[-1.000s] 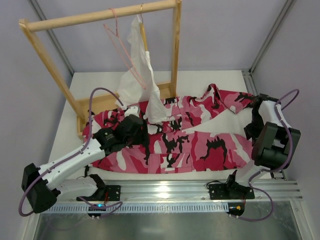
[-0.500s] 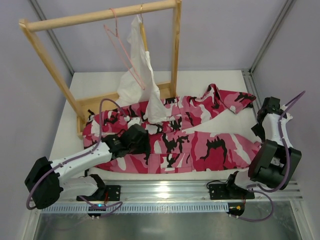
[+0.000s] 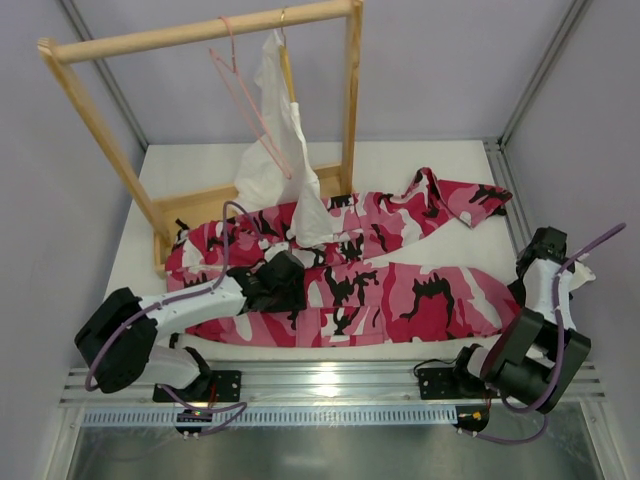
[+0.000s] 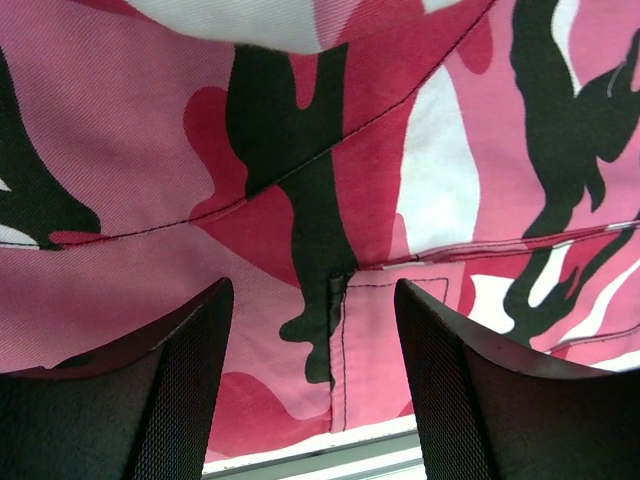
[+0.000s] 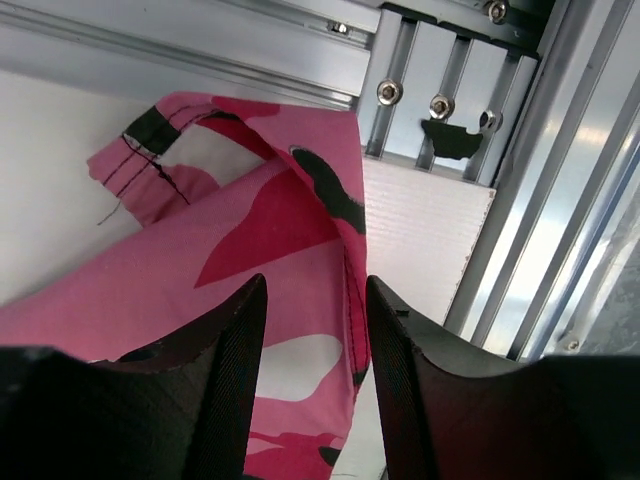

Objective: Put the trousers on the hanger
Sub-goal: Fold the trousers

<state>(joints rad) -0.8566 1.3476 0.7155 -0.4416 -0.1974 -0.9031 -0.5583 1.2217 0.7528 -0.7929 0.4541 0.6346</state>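
"How far along was it?"

"Barely begun, I'd judge. The trousers [image 3: 400, 290] lay flat on the table [image 3: 420, 160], directly under the left gripper [image 4: 310, 300]. Its fingers stood apart with nothing between them. The hanger [image 3: 245, 100] hung bare on the rack [image 3: 200, 35], well beyond and above that gripper."

"And the other arm?"

"The right gripper [image 5: 312, 290] was parted too and held nothing. A trouser cuff lay just ahead of its fingers. Grasping, lifting and threading were all left."

"Counts?"

"One pair of trousers, one pink hanger, one wooden hanger [image 3: 288, 75] bearing one white garment [image 3: 275, 150], one rack, two grippers."
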